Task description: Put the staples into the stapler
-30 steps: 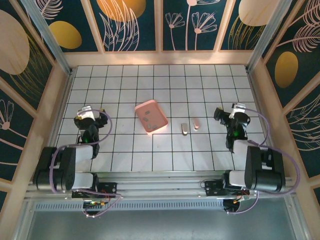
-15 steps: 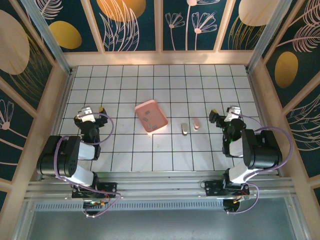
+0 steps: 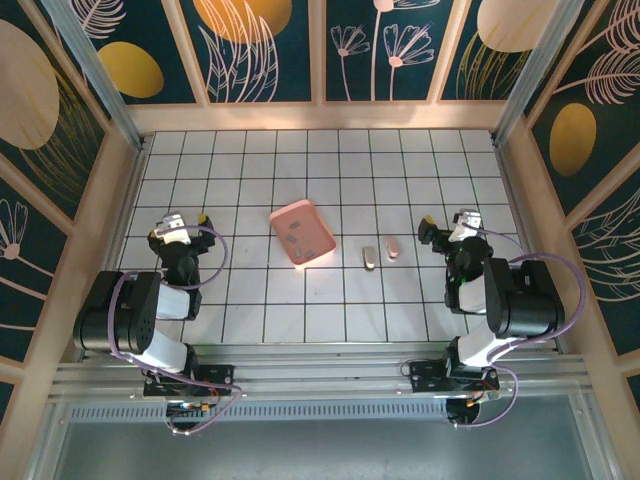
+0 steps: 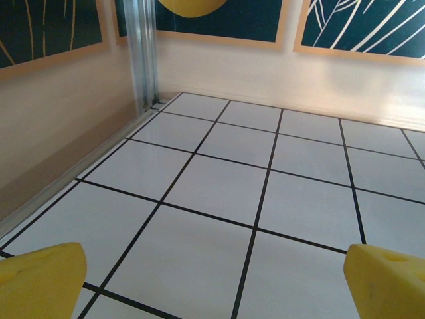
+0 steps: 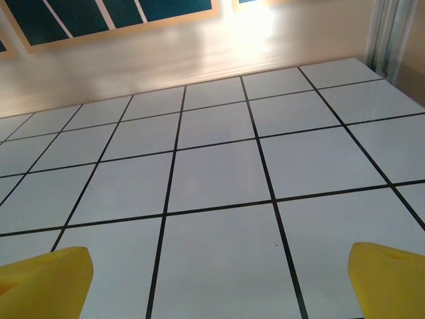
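Observation:
The pink tray (image 3: 302,233) lies left of the table's centre, and small dark staples (image 3: 291,240) lie inside it. To its right on the white tiles lies the small grey stapler (image 3: 369,258), with a short pinkish-beige piece (image 3: 393,247) beside it. My left gripper (image 3: 182,218) hovers at the left side, well left of the tray. It is open, its yellow fingertips (image 4: 40,279) wide apart over bare tile (image 4: 212,279). My right gripper (image 3: 452,226) stands right of the stapler, also open, with yellow pads (image 5: 388,279) apart and nothing between them (image 5: 219,279).
Wooden walls (image 3: 320,116) with dark flower panels close in the tiled table on three sides. An aluminium post (image 4: 141,53) stands in the far left corner. Both arm bases sit on the rail (image 3: 320,375) at the near edge.
Over the last second both grippers have kept about the same height, and the right gripper has shifted slightly left. Both grippers have stayed open.

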Controlling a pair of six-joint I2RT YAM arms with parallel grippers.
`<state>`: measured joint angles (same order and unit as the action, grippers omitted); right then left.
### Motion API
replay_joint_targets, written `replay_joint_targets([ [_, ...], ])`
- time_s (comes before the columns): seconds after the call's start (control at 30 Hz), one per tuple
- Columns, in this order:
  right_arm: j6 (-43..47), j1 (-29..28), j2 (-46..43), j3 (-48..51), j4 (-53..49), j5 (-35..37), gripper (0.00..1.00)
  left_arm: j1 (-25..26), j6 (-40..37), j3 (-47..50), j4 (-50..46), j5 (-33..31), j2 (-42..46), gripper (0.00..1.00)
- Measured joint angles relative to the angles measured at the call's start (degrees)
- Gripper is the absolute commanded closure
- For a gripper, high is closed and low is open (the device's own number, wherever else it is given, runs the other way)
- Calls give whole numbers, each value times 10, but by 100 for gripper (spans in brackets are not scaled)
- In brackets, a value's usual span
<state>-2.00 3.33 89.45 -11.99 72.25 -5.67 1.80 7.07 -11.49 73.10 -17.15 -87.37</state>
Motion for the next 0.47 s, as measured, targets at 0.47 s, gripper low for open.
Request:
replay_joint_targets([
  [0.47, 0, 0, 0, 0, 0, 0, 1, 0, 0, -4, 0, 2, 0, 1],
])
